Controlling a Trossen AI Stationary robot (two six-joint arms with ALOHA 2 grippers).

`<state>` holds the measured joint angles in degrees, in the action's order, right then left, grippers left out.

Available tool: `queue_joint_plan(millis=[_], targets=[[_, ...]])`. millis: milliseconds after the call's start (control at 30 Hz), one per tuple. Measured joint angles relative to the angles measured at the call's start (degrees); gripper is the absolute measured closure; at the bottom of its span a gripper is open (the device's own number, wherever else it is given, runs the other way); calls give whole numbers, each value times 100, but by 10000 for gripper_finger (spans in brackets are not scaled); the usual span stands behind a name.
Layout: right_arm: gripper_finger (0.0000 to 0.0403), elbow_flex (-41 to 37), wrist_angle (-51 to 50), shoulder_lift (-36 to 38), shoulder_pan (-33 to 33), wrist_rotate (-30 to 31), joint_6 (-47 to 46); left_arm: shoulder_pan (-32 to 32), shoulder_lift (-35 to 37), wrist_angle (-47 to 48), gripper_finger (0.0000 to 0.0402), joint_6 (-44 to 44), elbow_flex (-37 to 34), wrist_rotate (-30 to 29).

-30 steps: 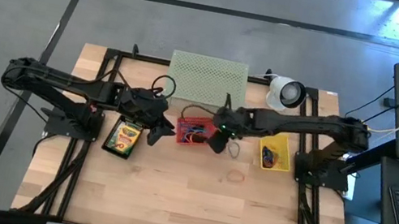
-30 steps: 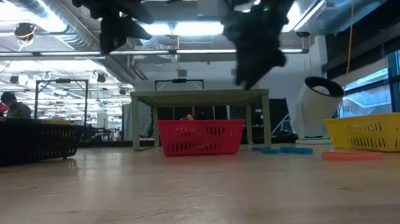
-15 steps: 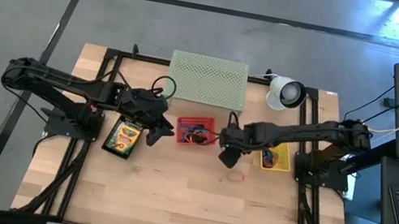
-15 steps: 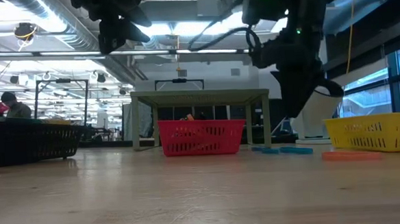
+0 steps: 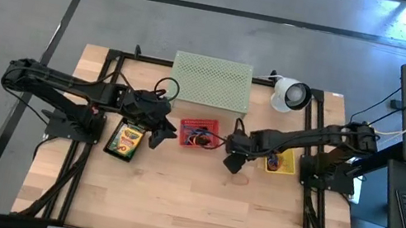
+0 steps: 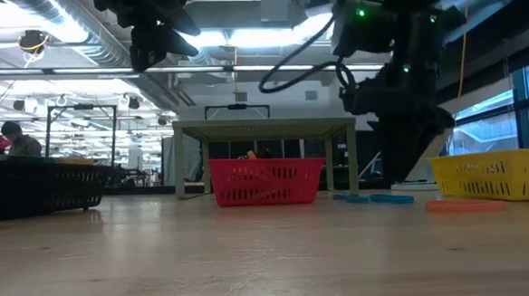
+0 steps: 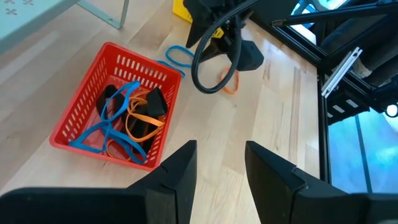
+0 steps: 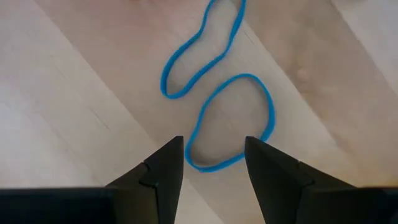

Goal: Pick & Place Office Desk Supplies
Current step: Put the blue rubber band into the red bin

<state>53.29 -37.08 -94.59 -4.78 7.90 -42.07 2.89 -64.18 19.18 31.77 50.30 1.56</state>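
Two blue rubber bands (image 8: 230, 121) lie flat on the wood, one beyond the other (image 8: 202, 53). My right gripper (image 8: 214, 168) hangs open just above them, pointing steeply down, between the red basket (image 5: 198, 134) and the yellow basket (image 5: 279, 157). An orange rubber band (image 5: 240, 179) lies on the table close by. The red basket (image 7: 115, 121) holds blue and orange bands and dark clips. My left gripper (image 7: 221, 168) waits open and raised left of the red basket, beside a crayon box (image 5: 125, 138) in a black tray.
A pale green mesh stand (image 5: 210, 80) and a white round device (image 5: 290, 94) stand at the far edge. The yellow basket (image 6: 497, 174) holds small items. Bare wood spreads across the near half of the table (image 5: 169, 209).
My right gripper has swung from over the red basket toward the table's right and near side. It has sunk low over the blue rubber bands and tipped to point more steeply down. My left arm has kept still.
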Motion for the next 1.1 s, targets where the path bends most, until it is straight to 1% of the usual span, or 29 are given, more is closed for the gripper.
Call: queue_joint_plan(millis=[133, 333, 500, 700, 767, 900, 933, 1100], targets=[[231, -276, 454, 0, -16, -174, -226, -1, 0, 2, 272, 20, 0, 2], [233, -494, 649, -2, -28, -157, -297, 0, 0, 0, 272, 20, 0, 2], [249, -727, 885, 20, -17, -84, -408, 0, 0, 0, 272, 39, 0, 2], [291, -910, 1022, 37, -15, -21, -527, 0, 0, -4, 272, 113, 2, 2], [316, -919, 1009, 37, -15, 15, -550, -1, 0, -4, 272, 153, 1, 2], [386, -924, 1047, 35, -11, -19, -548, 0, 0, -4, 272, 200, 1, 3], [393, -926, 1057, 34, -11, -19, -548, -1, 0, -4, 272, 216, 2, 2], [399, -853, 1014, 20, -11, -73, -561, 0, 0, -4, 272, 216, 0, 2]])
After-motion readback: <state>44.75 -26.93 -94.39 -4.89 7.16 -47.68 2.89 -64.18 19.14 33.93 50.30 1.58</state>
